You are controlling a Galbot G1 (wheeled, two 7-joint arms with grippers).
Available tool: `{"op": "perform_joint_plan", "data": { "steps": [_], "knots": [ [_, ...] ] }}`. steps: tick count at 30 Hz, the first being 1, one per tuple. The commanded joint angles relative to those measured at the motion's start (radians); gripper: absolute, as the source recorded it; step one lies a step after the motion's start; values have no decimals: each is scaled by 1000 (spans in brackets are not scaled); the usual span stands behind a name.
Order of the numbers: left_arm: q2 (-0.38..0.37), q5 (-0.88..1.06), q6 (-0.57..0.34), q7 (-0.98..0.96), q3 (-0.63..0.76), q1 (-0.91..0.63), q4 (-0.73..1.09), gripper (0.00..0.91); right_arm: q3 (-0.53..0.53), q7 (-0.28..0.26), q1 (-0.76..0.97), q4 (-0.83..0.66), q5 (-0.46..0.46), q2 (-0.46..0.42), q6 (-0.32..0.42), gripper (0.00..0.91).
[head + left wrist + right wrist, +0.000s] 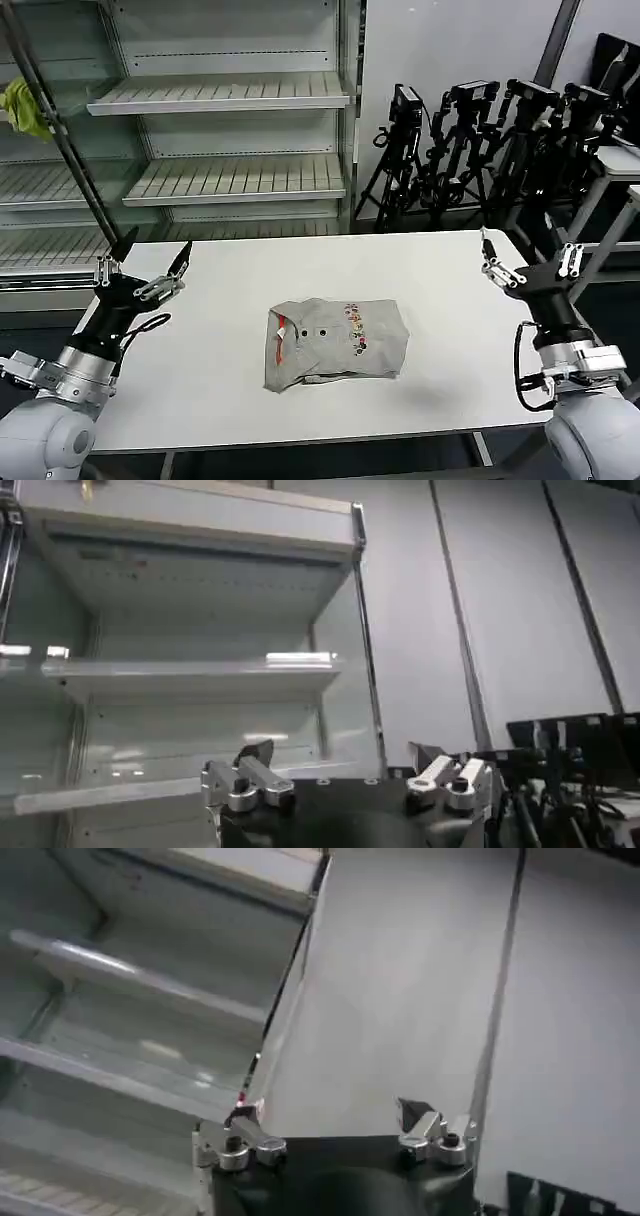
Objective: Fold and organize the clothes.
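While the light grey T-shirt (334,340) lies folded into a compact bundle on the white table (220,300), both grippers are held raised at the table's sides, well apart from the garment. The bundle is placed between the two sets of fingers, nearer the robot than the fingertips of either gripper. Its long axis is oriented across the table, from the left gripper's side to the right gripper's side. The neck opening with the red label (281,329) is turned toward the left gripper's fingers, and the small multicoloured print (354,324) is seen on the half nearer the right gripper's fingers. The bundle's top surface is wrinkled, and its edges are not squared.

The left gripper (150,265) is positioned above the table's left edge, with its fingers spread wide and nothing held between them. The right gripper (527,258) is positioned above the table's right edge, its fingers likewise released and empty. In both wrist views the fingers are pointed toward the metal shelving (225,130) and the grey wall behind the table. A yellow-green cloth (25,105) is seen on a shelf beyond the left gripper's fingers.
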Motion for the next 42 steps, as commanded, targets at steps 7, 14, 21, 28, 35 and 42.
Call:
{"op": "perform_joint_plan", "data": {
  "steps": [7, 14, 21, 28, 35, 42],
  "knots": [
    [5, 18, -34, -1, 34, -13, 12, 907, 39, -95, 4, -15, -52, 70, 57, 907],
    [-2, 19, -31, -1, 37, -11, 0, 907, 31, -92, 8, -20, -47, 69, 66, 907],
    [-3, -1, -37, -9, 36, -10, -8, 907, 50, -131, 21, -29, -51, 63, 69, 907],
    [-5, -22, -55, -14, 36, 5, -16, 907, 71, -249, 26, -51, -16, 52, 113, 907],
    [-6, -44, -57, -18, 26, 21, -35, 907, 67, -210, 29, -57, -9, 64, 104, 907],
    [-12, -47, -56, -17, 21, 27, -45, 907, 79, -178, 21, -56, -8, 66, 97, 907]
  ]
}}
